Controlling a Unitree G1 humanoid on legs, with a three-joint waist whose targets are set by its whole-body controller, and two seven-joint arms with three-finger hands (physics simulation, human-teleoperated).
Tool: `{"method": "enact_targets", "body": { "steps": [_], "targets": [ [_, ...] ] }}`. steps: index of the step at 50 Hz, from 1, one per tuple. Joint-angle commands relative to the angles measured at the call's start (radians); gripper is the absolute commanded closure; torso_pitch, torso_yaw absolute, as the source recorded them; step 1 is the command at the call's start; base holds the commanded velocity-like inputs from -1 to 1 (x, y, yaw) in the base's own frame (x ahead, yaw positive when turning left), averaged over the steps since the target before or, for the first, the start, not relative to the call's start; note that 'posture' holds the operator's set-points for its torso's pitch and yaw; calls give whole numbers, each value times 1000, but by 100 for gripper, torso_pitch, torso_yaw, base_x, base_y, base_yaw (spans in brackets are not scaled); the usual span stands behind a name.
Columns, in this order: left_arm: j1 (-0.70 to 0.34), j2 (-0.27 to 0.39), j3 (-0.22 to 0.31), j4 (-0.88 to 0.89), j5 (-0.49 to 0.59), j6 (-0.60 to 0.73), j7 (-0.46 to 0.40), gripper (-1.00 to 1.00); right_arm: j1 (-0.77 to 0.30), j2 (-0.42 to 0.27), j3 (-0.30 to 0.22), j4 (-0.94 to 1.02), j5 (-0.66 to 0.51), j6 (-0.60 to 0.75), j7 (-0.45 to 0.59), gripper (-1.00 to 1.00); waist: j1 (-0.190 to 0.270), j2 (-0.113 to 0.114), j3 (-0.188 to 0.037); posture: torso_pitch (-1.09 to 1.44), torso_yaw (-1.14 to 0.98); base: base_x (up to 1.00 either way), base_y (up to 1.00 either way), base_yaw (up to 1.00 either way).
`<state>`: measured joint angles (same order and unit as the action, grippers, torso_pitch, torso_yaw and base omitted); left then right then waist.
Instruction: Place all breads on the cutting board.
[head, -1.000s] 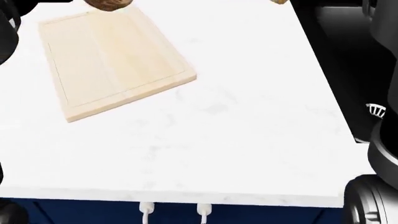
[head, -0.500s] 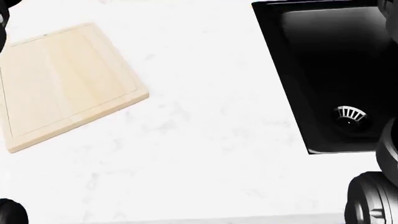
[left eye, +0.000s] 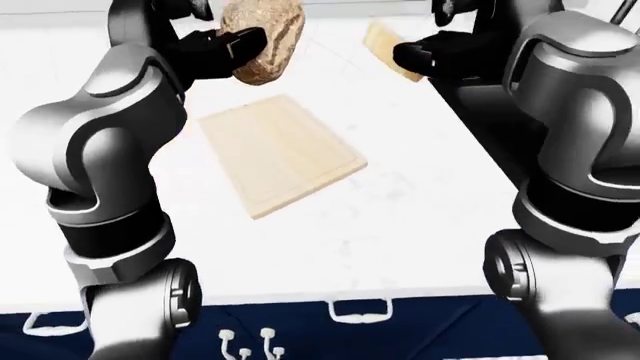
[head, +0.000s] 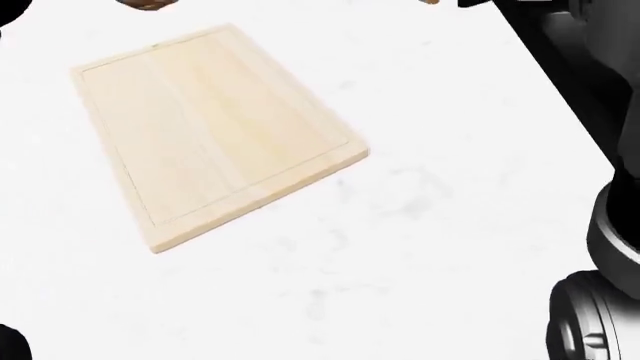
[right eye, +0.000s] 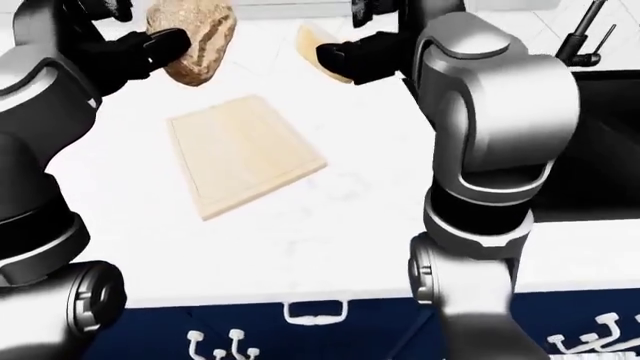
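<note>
Left hand (left eye: 215, 49) grips brown loaf (left eye: 263, 39); right hand (right eye: 345, 52) grips slice (right eye: 322, 51).

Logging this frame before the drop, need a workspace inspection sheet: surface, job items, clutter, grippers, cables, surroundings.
Surface: white marbled countertop, bare around the board.
Job's things: pale rectangular wooden cutting board, nothing on it; round brown crusty bread loaf, held up in the air; pale flat bread slice, also held up.
Clutter: nothing seen.
Grippers: left hand closed on the loaf; right hand closed on the slice.
Cables: nothing seen.
Surroundings: black sink with a dark faucet at the view's right; navy cabinet fronts with white handles below the counter edge.
</note>
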<state>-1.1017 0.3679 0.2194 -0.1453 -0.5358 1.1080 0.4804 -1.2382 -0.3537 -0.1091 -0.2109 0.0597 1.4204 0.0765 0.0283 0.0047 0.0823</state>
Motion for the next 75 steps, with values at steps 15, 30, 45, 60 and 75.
{"method": "enact_targets", "body": {
  "steps": [15,30,45,60,75],
  "targets": [
    [-55,5,-8,-64,-28,-15,-2,100,-34,-18,-40,-51,-23,-14,-15,100,-24,-46,-51,0,0,0,29,0],
    [-58,11,-8,-70,-36,-6,3,100,-27,-17,-41,-58,-18,-13,-17,100,-31,0,-39,0,0,0,47,0],
    [-77,6,-16,-47,-25,-17,-4,100,-17,-11,-33,-21,-17,-58,-18,100,-30,-14,-33,0,0,0,25,0],
    [-58,-3,-11,-75,-33,-3,1,100,4,42,31,77,-83,-181,43,100,-29,5,-46,0,0,0,0,0],
    [-48,-7,-14,-78,-43,-10,6,100,50,65,99,227,-283,-336,169,100,-31,7,-57,0,0,0,0,0]
  ]
}}
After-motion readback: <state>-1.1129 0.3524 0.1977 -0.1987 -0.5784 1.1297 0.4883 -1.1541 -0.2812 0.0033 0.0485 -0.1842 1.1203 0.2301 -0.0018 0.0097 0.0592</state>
